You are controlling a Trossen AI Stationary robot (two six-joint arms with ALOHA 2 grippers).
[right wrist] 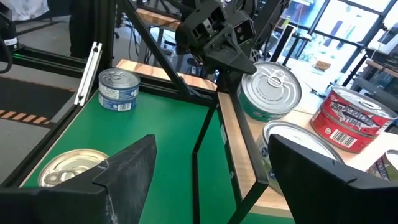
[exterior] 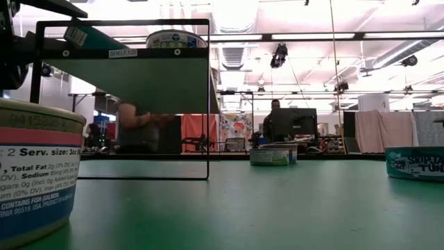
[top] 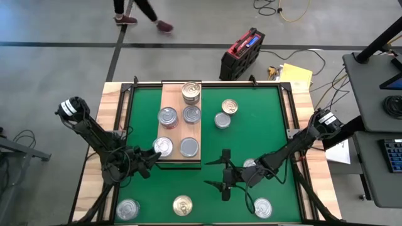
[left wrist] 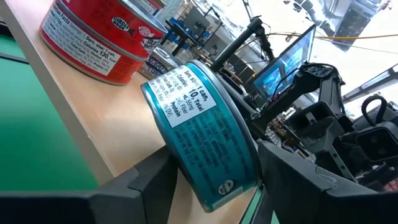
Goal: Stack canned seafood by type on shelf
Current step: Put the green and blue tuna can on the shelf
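Seen from above: seafood tins in eleven places, five on the wooden shelf and six on the green mat. Lying at about 11 o'clock from the mat's centre, long side toward 12: the shelf. On it, one gold-toned lid at the 12 o'clock end, two silver lids side by side near the middle, two more silver lids at the 6 o'clock end. On the mat, two tins close together at 1 o'clock, one half hidden under the right arm at 4 o'clock, one silver at 5 o'clock, one gold-lidded tin at 6 o'clock, a silver-lidded stack of two at 7 o'clock. Parked at the shelf's 7 o'clock corner: the left gripper, its two fingers flanking a teal-labelled tin tilted on the board's edge; cannot tell whether pressing on it or just clear of it. Just beyond that tin on the board, two stacked red-labelled tins. Hovering over bare mat at 5 o'clock of the shelf: the right gripper, fingers spread wide, nothing between them.
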